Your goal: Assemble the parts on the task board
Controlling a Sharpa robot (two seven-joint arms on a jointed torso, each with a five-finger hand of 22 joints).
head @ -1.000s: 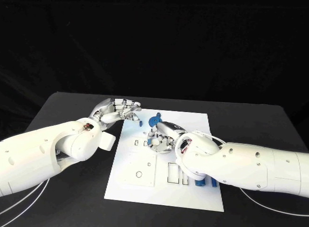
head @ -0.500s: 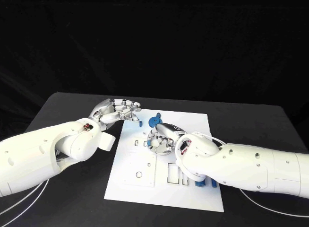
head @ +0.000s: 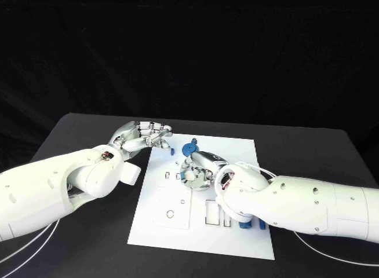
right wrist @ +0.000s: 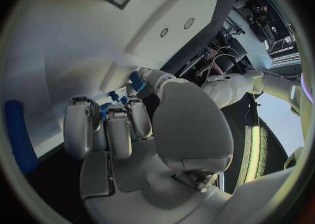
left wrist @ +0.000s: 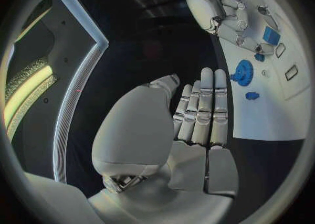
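The white task board (head: 181, 231) lies in the middle of the black table. My right hand (head: 198, 172) is low over the board's upper middle with its fingers curled, and the thumb and fingers pinch a small blue part (right wrist: 136, 81). A blue gear (head: 189, 147) stands on the board just beyond that hand. A small blue piece (head: 171, 152) sits to the gear's left. My left hand (head: 144, 136) hovers at the board's far left corner, its fingers curled together and holding nothing. In the left wrist view the gear (left wrist: 242, 72) is just past my left fingers (left wrist: 203, 103).
Two blue parts (head: 250, 223) lie near the board's front right, beside my right forearm. A long blue peg (right wrist: 20, 135) lies on the board. Empty cut-outs (head: 170, 214) mark the board's front left. Black table (head: 81, 133) surrounds the board.
My right hand has drawn slightly back toward me, so more of the blue gear shows beyond it. The left hand has stayed where it was.
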